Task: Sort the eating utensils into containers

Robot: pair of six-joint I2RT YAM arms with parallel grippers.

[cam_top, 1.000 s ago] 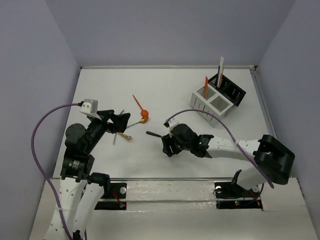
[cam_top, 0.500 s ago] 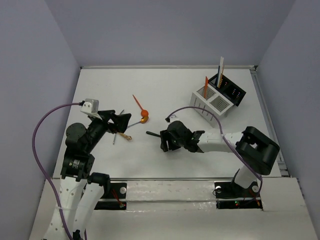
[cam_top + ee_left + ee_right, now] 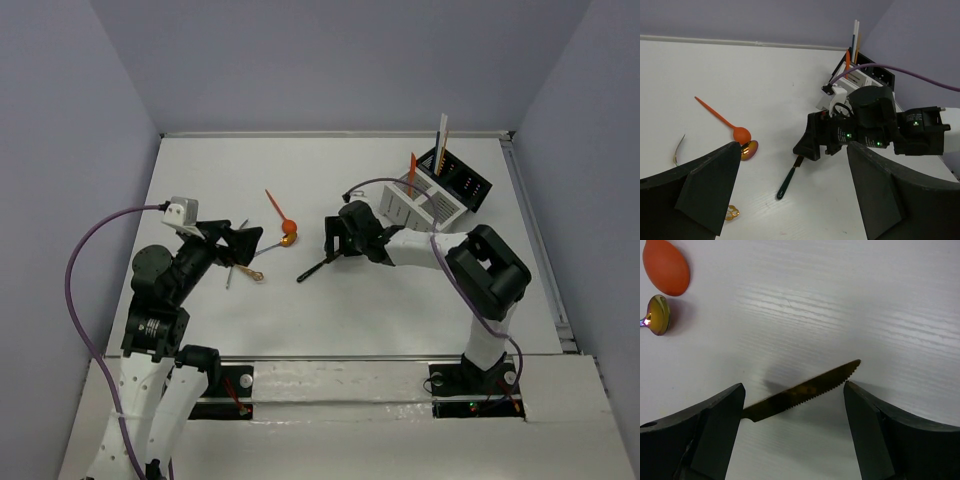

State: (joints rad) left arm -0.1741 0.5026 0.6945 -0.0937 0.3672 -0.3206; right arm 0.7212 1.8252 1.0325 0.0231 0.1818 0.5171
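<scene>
1. A white surface (image 3: 330, 165) carries scattered cutlery, with two robot arms reaching in from the near edge.
2. The right pincer (image 3: 794, 390) is low over the middle of the surface. Its two fingers are spread wide and grip nothing.
3. A knife (image 3: 314, 268) lies under it. The gold-brown serrated blade sits between the spread fingers, and the dark handle sticks out toward the left arm.
4. An orange spoon (image 3: 720, 120) lies to the left of the knife. The bowl of a gold spoon (image 3: 750, 148) is right beside the orange bowl.
5. The left pincer (image 3: 243, 245) hangs near those spoons, fingers wide apart and empty.
6. At the far right stands a white caddy (image 3: 415, 208), joined to a black box (image 3: 462, 182).
7. One orange piece (image 3: 411, 172) stands upright in the caddy.
8. A white piece (image 3: 441, 130) and a tan one beside it stand upright in the box.
</scene>
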